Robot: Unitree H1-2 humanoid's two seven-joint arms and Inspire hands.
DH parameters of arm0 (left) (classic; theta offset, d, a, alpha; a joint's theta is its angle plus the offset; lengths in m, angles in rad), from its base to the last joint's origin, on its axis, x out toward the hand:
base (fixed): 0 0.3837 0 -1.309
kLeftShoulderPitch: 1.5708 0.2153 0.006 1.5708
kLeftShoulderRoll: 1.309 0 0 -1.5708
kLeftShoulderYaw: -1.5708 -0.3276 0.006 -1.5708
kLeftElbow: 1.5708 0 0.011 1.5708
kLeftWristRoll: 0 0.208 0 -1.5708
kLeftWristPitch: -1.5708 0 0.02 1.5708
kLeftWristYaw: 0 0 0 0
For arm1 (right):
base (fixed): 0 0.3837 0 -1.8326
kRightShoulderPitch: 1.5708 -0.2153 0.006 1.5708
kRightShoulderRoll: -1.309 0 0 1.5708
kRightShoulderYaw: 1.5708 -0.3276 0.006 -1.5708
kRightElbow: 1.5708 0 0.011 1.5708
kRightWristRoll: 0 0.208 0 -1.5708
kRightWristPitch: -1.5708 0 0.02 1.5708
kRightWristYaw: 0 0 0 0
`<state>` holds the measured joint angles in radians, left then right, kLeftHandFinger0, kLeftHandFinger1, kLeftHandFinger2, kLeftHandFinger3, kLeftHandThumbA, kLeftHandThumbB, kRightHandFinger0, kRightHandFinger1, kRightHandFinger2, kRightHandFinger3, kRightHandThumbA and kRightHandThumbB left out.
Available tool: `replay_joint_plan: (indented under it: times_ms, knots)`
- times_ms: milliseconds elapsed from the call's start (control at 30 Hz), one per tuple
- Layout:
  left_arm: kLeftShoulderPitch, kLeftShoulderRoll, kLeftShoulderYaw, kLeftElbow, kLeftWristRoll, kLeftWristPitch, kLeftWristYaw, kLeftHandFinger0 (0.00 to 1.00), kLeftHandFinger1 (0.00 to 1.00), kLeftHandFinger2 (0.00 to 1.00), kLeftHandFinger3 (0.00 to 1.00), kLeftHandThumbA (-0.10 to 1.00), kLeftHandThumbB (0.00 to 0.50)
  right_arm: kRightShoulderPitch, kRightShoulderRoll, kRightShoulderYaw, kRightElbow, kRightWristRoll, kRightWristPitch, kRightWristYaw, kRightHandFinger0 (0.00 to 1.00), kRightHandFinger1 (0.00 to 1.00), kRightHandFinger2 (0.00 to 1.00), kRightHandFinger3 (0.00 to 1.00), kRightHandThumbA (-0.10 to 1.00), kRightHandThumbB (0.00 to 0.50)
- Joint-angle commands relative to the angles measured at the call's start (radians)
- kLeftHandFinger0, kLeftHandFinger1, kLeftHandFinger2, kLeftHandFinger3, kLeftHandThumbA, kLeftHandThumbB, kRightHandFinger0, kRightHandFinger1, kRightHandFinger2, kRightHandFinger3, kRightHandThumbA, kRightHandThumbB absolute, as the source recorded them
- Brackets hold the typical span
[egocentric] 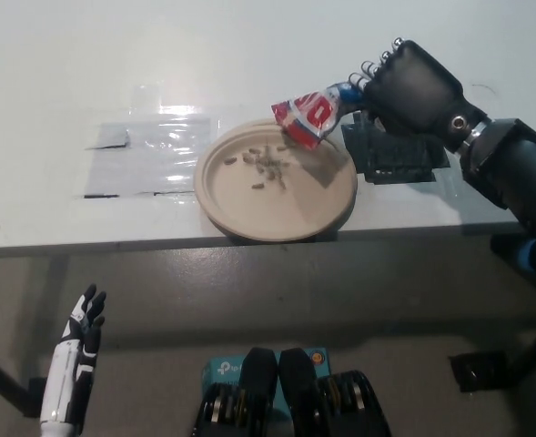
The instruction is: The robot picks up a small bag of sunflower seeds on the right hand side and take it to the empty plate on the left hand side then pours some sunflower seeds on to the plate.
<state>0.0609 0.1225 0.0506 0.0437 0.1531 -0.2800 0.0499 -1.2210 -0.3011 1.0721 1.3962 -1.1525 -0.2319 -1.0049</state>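
White worktop [249,55] fills upper picture, near edge running across middle. Clear plastic sheet [149,157] flat on it, glare hiding detail. Round beige plate [318,205] near worktop edge, just right of sheet. Black right hand [404,91] above plate's far right rim, clenched on red-and-white seed bag [308,114]; bag tilted mouth-down over plate, print unreadable. Seeds [266,168] scattered on plate's upper left. White left hand [75,369] low at lower left, below worktop, fingers apart, grasping nothing.
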Motion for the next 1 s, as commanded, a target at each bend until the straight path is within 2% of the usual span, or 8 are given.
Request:
replay_joint_plan:
  times_ms: [0, 133, 233, 367, 467, 600, 733, 967]
  knots:
    - [-0.012, 0.019, 0.003, -0.024, 0.001, -0.034, 0.0, 1.0, 1.0, 1.0, 1.0, 1.0, 0.015, -0.091, -0.045, 0.021, -0.034, -0.042, 0.006, -0.128, 0.0, 0.0, 0.0, 0.03, -0.1, 0.277]
    - [-0.021, 0.018, 0.003, -0.02, 0.002, -0.028, 0.001, 1.0, 1.0, 1.0, 1.0, 1.0, 0.028, -0.095, -0.047, -0.008, -0.043, -0.015, -0.024, -0.13, 0.0, 0.0, 0.24, 0.08, -0.1, 0.267]
    - [-0.015, 0.015, 0.001, -0.023, 0.003, -0.023, 0.001, 1.0, 1.0, 1.0, 1.0, 1.0, 0.113, -0.059, -0.032, -0.064, -0.048, 0.035, -0.053, -0.154, 0.0, 0.0, 0.17, 0.06, -0.1, 0.292]
    - [-0.014, 0.017, 0.002, -0.021, -0.004, -0.023, -0.003, 1.0, 1.0, 1.0, 1.0, 1.0, 0.137, -0.008, -0.009, -0.166, -0.041, 0.112, -0.122, -0.113, 0.0, 0.08, 0.51, 0.02, -0.1, 0.3]
    - [-0.009, 0.018, 0.001, -0.022, -0.004, -0.029, -0.004, 1.0, 1.0, 1.0, 1.0, 1.0, 0.107, 0.036, 0.002, -0.23, -0.035, 0.14, -0.143, -0.136, 0.0, 0.24, 0.77, 0.31, -0.1, 0.274]
    - [-0.012, 0.017, 0.0, -0.018, -0.001, -0.032, -0.001, 1.0, 1.0, 1.0, 1.0, 1.0, 0.091, 0.075, 0.014, -0.302, -0.024, 0.175, -0.169, -0.131, 0.0, 0.24, 0.74, 0.54, -0.1, 0.196]
    - [-0.004, 0.015, 0.0, -0.023, 0.002, -0.026, 0.0, 1.0, 1.0, 1.0, 1.0, 1.0, 0.086, 0.11, 0.029, -0.354, -0.015, 0.2, -0.178, -0.123, 0.0, 0.0, 0.77, 0.69, -0.1, 0.183]
    - [-0.004, 0.014, 0.002, -0.016, 0.0, -0.033, 0.003, 1.0, 1.0, 1.0, 1.0, 1.0, 0.067, 0.144, 0.038, -0.415, -0.007, 0.241, -0.215, -0.129, 0.0, 0.03, 0.71, 0.65, -0.1, 0.211]
